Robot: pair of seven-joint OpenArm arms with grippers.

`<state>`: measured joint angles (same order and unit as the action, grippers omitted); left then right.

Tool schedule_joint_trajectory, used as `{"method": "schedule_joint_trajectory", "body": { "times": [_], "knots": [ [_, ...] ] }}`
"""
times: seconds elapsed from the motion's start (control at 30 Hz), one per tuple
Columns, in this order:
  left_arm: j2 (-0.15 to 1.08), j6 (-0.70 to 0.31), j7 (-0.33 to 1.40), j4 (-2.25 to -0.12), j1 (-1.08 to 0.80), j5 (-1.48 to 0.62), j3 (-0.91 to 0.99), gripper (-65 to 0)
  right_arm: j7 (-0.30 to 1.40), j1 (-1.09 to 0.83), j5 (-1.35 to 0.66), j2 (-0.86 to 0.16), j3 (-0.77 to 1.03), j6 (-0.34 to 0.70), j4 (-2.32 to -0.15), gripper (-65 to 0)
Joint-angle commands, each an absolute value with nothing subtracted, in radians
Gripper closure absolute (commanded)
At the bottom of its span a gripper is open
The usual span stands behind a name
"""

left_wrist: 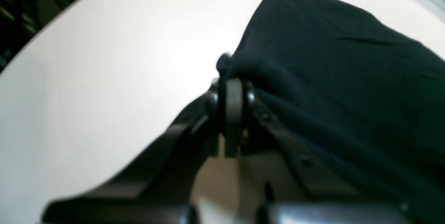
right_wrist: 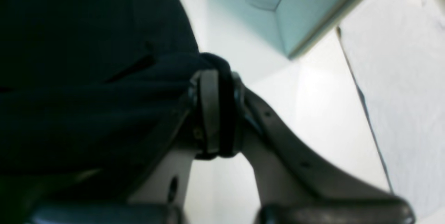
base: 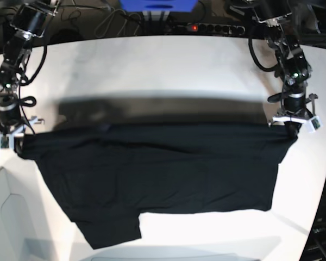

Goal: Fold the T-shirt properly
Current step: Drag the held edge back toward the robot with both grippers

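The black T-shirt (base: 157, 174) is stretched across the white table (base: 152, 70), its upper edge lifted taut between both arms and its lower part hanging toward the front edge. My left gripper (base: 292, 130), at the right of the base view, is shut on a bunched corner of the T-shirt (left_wrist: 330, 78); the cloth wads up at the left gripper (left_wrist: 232, 78) in the left wrist view. At the left of the base view my right gripper (base: 17, 142) is shut on the opposite corner. In the right wrist view, folds of the T-shirt (right_wrist: 87, 88) gather into the right gripper (right_wrist: 217, 74). Only plain black cloth shows.
Cables and a power strip (base: 214, 27) lie behind the table's far edge. A pale blue-grey surface (right_wrist: 295, 5) shows beyond the table edge in the right wrist view. The shirt casts a shadow band (base: 163, 106) on the table behind it.
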<state>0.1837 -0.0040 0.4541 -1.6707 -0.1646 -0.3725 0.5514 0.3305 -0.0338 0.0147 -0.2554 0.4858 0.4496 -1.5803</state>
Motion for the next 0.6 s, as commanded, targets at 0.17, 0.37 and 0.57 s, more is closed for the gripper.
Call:
{"method": "schedule_joint_trajectory", "body": {
  "times": [0.17,0.37,0.57],
  "knots": [
    [0.196,0.002,0.521,-1.689,-0.024,-0.371,0.596,0.0,0.444,0.165,0.005,-0.308,0.409,0.453,-1.6,0.0],
    [0.194,-0.002,0.572,-1.689,0.002,-0.371,0.625,0.0,0.535,0.232,0.004,-0.303,0.412,0.453,-1.609,0.0],
    [0.194,-0.004,0.567,-1.682,-0.076,-0.371,0.627,0.0,0.524,0.09,0.002,-0.302,0.414,0.453,-1.609,0.0]
  ]
}}
